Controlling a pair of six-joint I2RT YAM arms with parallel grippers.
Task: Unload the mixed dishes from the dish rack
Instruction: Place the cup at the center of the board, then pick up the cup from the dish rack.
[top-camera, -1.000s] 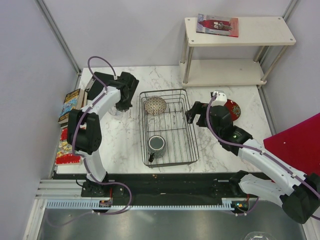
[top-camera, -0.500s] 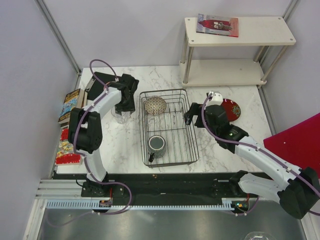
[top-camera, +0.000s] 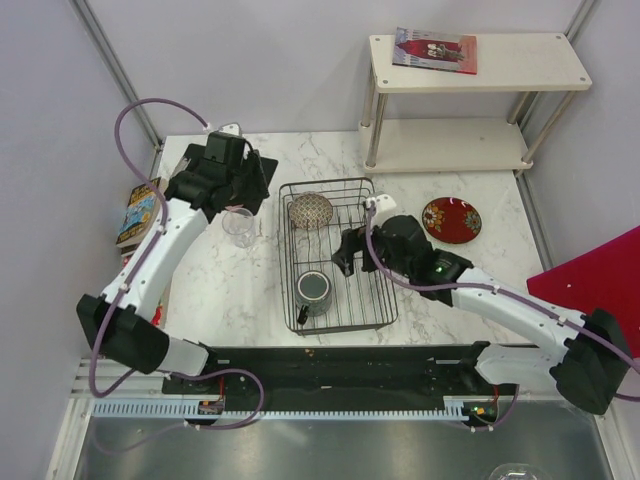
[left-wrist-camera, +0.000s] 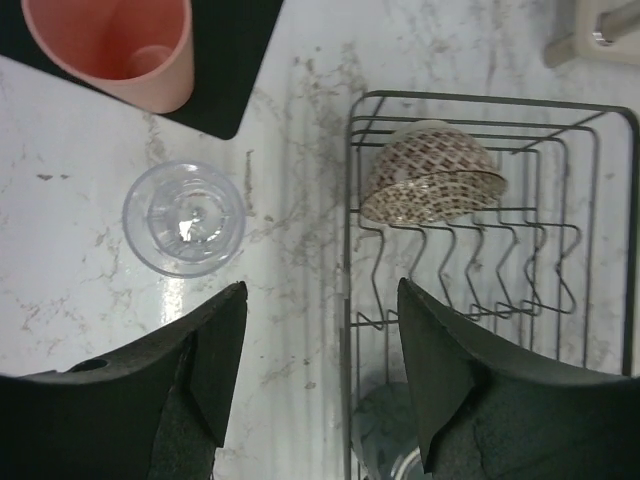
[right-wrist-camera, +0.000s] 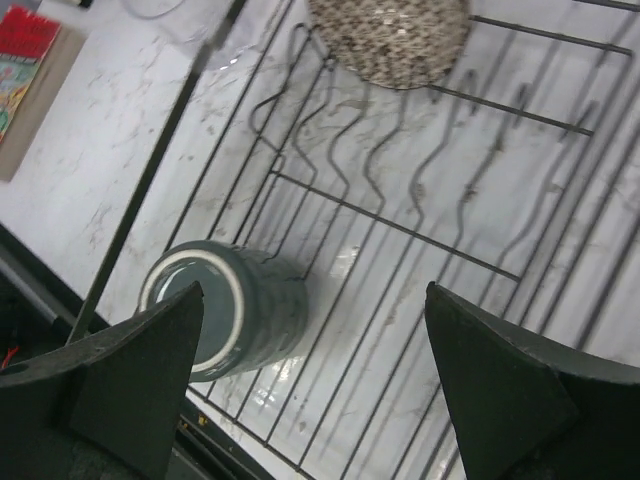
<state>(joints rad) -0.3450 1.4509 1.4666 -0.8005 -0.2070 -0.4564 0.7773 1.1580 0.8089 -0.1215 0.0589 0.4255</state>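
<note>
The rectangular black wire-grid dish rack (top-camera: 355, 300) stands in the middle of the white marbled desk (top-camera: 250, 290); inside it, the speckled beige-brown bowl (top-camera: 311, 210) leans on edge among the wire prongs at the far end; the dark grey mug (top-camera: 314, 291) stands mouth down near the rack's near left corner. The small clear glass (left-wrist-camera: 184, 218) stands upright on the desk just left of the rack, not touching it; beyond the glass, the pink plastic cup (left-wrist-camera: 115, 45) stands on a flat black mat (left-wrist-camera: 225, 70); the red patterned dark-rimmed plate (top-camera: 452, 220) lies flat on the desk to the right, well apart from the rack. The left pincer (left-wrist-camera: 320, 330) hangs above the desk between glass and rack, its jaws apart with nothing between them; the right pincer (right-wrist-camera: 312, 340) hovers over the rack, jaws wide and empty, the mug below by its left finger and the bowl beyond. A pale two-tier shelf (top-camera: 520, 70) stands at the far right corner; a red booklet (top-camera: 435, 50) lies on its top tier.
</note>
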